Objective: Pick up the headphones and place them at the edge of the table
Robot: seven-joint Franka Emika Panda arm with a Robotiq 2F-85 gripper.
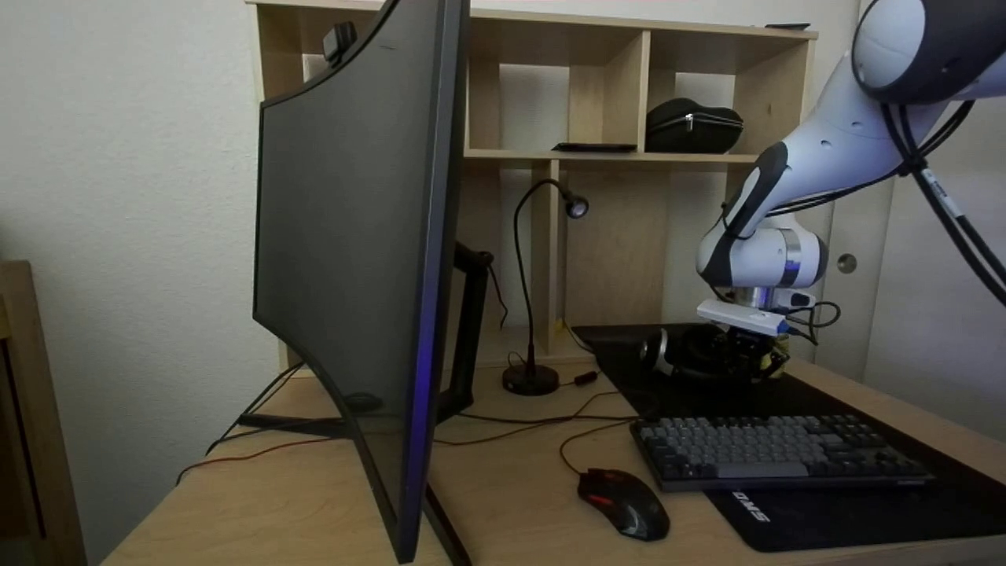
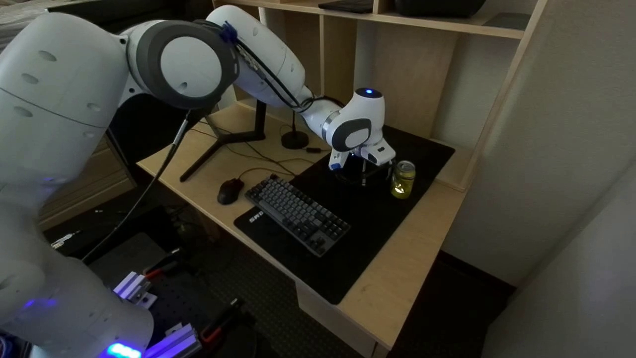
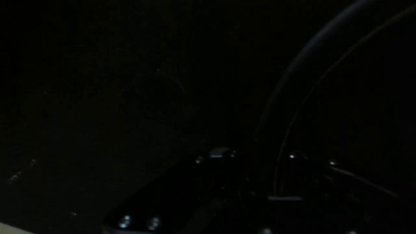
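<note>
Headphones (image 1: 695, 355) arc smooth and black between the tool's (image 3: 261, 157) jaws; whether gripped, I cannot tell.

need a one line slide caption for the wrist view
The band of the headphones arcs down into the gripper, in a wrist view too dark to show whether it is held.

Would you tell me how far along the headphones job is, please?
Done: the gripper is at the headphones. In hand: the grasp; their band runs between its fingers, though the wrist view is too dark to confirm a grip. Left: placing them at the edge of the table; they are over the black mat.
</note>
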